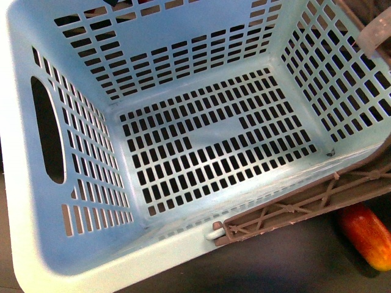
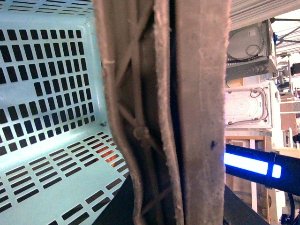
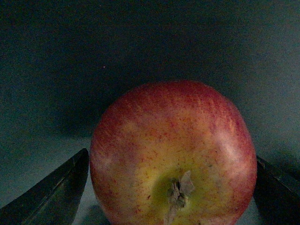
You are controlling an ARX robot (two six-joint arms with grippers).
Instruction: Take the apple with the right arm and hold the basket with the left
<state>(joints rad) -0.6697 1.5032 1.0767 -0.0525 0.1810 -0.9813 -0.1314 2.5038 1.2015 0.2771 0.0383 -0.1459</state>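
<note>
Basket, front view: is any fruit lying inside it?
No, the basket has a bare slotted floor, and the oblong fruit lies outside it.

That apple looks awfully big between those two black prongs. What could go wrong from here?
The glossy apple nearly fills the right tool; its fingers only meet the rounded sides, so it might slip or roll away. The basket looks tipped, with its brown handle right against the left wrist camera; if a hold there slipped, it could drop onto the oblong fruit beside it.
</note>
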